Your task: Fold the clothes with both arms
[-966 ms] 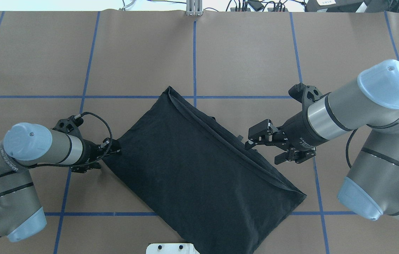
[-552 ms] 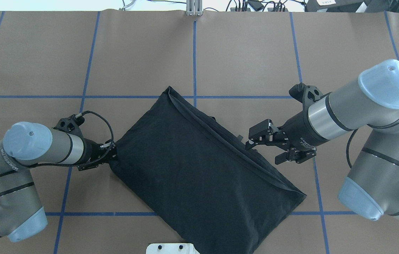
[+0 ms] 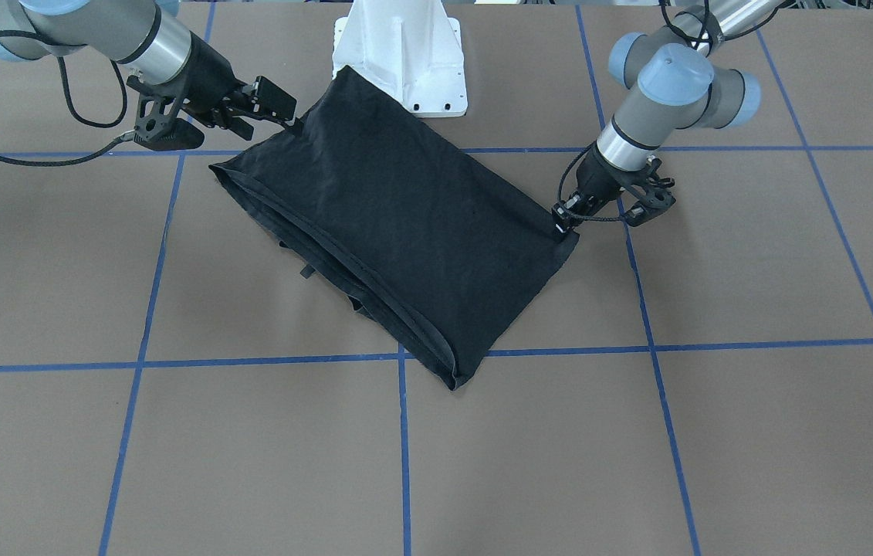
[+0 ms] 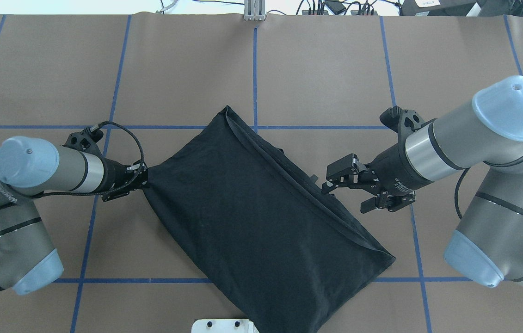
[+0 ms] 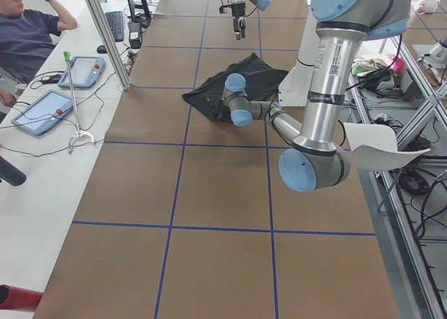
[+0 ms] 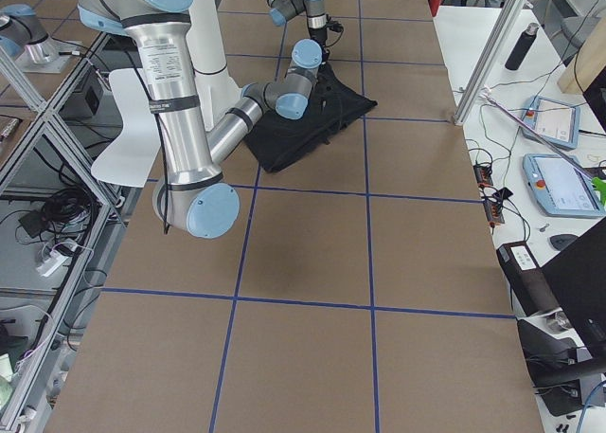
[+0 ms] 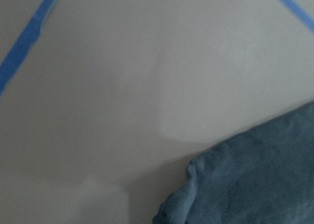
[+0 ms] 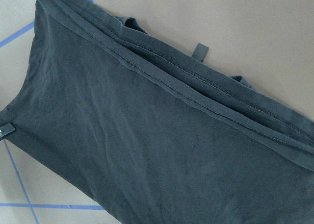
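T-shirt [image 4: 261, 222] lower corner cut off at overhead's bottom edge, left wrist view blurred

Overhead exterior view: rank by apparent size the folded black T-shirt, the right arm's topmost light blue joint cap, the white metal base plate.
1. Folded black T-shirt
2. Right arm's light blue joint cap
3. White metal base plate, mostly cropped

The T-shirt [image 4: 261, 222] lies slantwise on the middle of the bench [image 4: 326, 69], between the two arms. One corner points towards the far side, and the opposite corner reaches the pedestal base [image 4: 224, 326] at the robot's edge. The left pincer [image 4: 144, 178] is clamped on the shirt's left corner, low over the bench, while the right pincer [image 4: 345, 196] sits with its jaws apart just beside the layered hem edge on the shirt's right side.
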`<state>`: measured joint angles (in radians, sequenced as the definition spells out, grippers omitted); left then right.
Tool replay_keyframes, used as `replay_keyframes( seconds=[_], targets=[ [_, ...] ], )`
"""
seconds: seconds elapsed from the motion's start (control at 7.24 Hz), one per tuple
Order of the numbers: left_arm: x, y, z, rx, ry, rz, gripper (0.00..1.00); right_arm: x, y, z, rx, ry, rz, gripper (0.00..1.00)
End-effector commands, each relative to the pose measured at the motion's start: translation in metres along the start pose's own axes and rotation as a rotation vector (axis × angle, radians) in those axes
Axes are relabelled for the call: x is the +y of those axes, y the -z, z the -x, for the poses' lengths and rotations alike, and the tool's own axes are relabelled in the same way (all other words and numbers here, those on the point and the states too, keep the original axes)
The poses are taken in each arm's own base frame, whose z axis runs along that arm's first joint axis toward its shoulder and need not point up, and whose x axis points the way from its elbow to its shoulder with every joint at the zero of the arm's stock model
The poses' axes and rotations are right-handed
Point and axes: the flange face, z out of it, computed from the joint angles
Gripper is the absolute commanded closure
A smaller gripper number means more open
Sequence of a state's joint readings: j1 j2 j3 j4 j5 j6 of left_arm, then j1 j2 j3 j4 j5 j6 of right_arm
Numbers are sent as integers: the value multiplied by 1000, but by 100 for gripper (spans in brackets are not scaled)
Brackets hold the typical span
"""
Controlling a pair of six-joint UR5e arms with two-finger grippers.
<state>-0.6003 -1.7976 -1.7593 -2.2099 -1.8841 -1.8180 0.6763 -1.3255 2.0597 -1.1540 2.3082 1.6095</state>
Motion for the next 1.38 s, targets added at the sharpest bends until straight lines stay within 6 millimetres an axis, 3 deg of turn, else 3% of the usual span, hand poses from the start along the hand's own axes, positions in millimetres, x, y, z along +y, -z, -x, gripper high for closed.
replay_keyframes(
  seconds=[0.0, 0.28, 0.41, 0.69, 0.97, 1.24],
  targets=[
    [-51, -13, -57, 36, 38, -74, 100, -7, 12, 1, -12, -4, -23, 0],
    [-104, -24, -123, 55, 69, -139, 100, -9, 18, 2, -20, -2, -34, 0],
    [-122, -30, -163, 63, 80, -160, 100, -11, 21, 1, -22, -4, -40, 0],
    [-143, -51, -215, 58, 98, -223, 100, -16, 27, 1, -27, -8, -55, 0],
    [-152, -64, -242, 109, 87, -270, 100, -19, 30, -1, -27, -14, -65, 0],
    [-161, -64, -246, 116, 87, -297, 100, -22, 30, -3, -24, -17, -82, 0]
  ],
)
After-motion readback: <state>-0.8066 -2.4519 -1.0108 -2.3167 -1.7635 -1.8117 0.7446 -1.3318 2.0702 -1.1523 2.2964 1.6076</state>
